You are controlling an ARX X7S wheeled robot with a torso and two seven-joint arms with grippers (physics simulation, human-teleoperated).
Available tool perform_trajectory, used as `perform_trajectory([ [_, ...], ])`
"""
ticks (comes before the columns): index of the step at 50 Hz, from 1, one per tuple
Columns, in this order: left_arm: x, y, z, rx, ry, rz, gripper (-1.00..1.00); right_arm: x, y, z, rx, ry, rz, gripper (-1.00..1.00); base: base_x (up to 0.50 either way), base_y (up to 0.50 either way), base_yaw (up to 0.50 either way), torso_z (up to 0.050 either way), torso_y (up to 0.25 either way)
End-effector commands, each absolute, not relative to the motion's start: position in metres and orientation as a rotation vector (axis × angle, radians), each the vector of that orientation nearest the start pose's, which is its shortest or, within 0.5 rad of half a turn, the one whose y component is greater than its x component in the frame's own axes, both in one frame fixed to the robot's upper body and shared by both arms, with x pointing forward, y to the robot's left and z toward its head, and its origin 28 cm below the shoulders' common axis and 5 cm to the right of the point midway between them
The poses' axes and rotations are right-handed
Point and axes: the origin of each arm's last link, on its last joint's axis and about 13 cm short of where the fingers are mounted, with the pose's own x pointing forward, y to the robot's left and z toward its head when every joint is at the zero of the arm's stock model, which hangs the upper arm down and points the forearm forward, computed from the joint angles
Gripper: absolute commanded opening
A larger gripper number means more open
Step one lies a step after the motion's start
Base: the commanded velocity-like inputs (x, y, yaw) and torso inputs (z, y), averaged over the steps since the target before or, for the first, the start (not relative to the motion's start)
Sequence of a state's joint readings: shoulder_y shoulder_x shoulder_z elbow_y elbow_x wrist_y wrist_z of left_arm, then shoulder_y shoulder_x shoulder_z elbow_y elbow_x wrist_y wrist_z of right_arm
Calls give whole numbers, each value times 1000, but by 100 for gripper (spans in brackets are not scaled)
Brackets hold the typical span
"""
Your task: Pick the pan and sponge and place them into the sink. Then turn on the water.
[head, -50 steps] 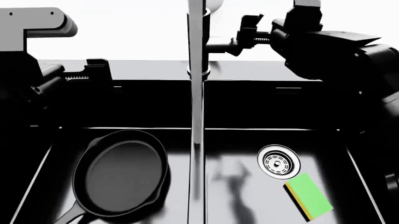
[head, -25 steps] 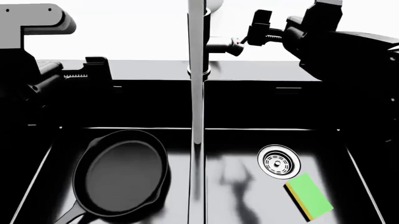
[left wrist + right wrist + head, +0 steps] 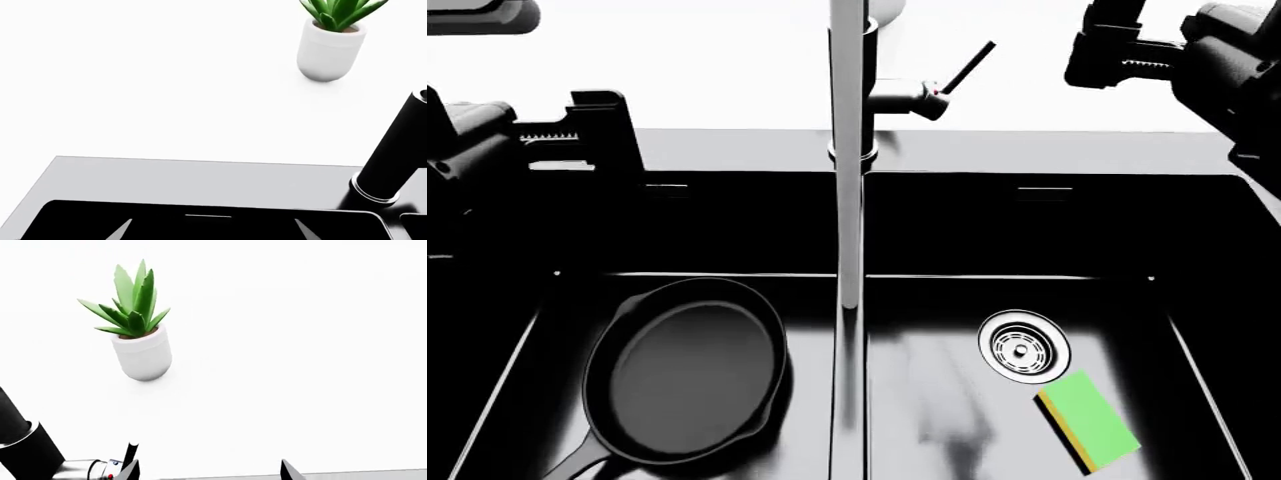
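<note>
In the head view the left gripper (image 3: 594, 135) hovers over the sink's back left rim, holding nothing; whether its fingers are parted or closed I cannot tell; below it the pan (image 3: 687, 375) lies flat in the left basin of the sink (image 3: 868, 155), handle toward the near left corner. At centre the faucet (image 3: 849, 80) stands on the back rim, and its pale spout reaches out above the divider, with no stream of water (image 3: 850, 230) to be seen; its lever (image 3: 968, 66) sticks up, tilted to the right. The sponge (image 3: 1088, 420) rests green side up in the right basin, just beside the drain (image 3: 1024, 346); the right gripper (image 3: 1114, 60) hangs at upper right, well apart from the lever, fingers spread and empty.

By my reading all three steps are done; the next move calls only for drawing both arms clear.

The wrist views add a potted plant (image 3: 139, 340) on the white tabletop (image 3: 147, 80) behind the sink, of which the head view shows only the bottom of the pot; the right wrist view also shows the two parted fingertips (image 3: 130, 471); neither wrist view shows pan or sponge.
</note>
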State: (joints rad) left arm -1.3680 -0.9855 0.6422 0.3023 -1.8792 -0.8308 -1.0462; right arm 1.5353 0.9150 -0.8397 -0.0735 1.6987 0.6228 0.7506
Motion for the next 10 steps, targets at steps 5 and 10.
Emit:
perform_trajectory([
  [5, 214, 273, 341, 10, 90, 36, 100, 214, -177, 343, 64, -30, 26, 100, 0, 0, 0, 0, 0],
  [10, 210, 274, 340, 11, 81, 31, 100, 205, -180, 339, 60, -34, 11, 100, 0, 0, 0, 0, 0],
])
